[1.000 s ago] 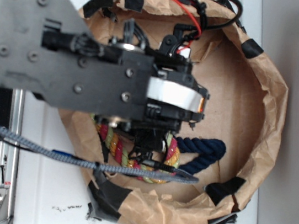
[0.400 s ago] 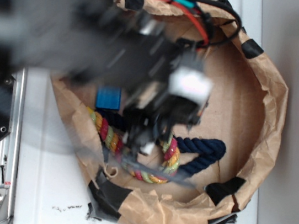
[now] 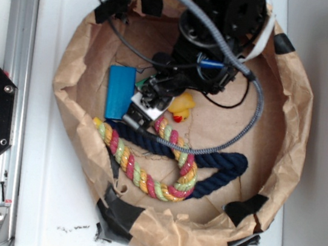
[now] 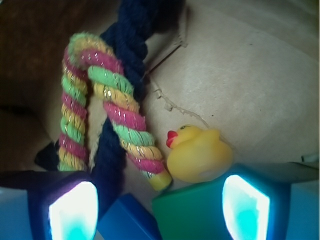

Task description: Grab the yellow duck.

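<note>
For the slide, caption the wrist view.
Yellow duck on cardboard beside the braided rope, just ahead of the jaws.

braided rope (image 4: 102, 107) over navy rope (image 3: 219, 167) | blue block (image 3: 119, 92) | green block (image 4: 195, 215), maybe

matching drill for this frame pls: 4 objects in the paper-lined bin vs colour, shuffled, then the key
Things:
1. duck
2. braided rope
3. thick plain rope
4. flat block left of the pincer

Colours:
A. navy
B. blue
C. yellow with a red beak
D. pink, yellow and green

Pairs: 1-C, 2-D, 3-A, 4-B
</note>
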Robot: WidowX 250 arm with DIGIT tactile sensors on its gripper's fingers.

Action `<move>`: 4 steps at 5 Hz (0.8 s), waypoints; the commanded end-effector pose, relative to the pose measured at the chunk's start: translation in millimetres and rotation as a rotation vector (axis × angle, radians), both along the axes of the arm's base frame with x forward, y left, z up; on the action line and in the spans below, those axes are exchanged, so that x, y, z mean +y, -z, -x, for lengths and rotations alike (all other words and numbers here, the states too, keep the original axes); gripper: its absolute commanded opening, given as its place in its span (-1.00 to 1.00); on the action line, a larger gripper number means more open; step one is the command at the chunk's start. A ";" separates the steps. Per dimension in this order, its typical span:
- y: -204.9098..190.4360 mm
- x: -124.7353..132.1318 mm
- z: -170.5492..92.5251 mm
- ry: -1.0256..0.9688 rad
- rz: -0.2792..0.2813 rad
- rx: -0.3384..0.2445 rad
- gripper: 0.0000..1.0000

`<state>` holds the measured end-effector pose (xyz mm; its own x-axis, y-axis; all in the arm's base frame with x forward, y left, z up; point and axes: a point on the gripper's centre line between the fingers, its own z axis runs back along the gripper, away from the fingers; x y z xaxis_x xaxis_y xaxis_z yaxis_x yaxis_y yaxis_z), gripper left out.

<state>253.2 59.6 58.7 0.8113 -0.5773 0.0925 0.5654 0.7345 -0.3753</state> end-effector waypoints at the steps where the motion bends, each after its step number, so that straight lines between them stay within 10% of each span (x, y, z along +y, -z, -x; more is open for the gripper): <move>1: 10.8 -16.2 -19.7 0.065 -0.400 -0.118 1.00; 2: 22.8 -22.6 -20.8 -0.020 -0.449 -0.235 1.00; 3: 29.0 -19.9 -24.2 -0.074 -0.405 -0.267 -1.00; 4: 32.0 -12.9 -26.5 -0.131 -0.342 -0.280 -1.00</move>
<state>273.7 43.3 25.3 0.8541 -0.5057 0.1217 0.5049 0.8623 0.0395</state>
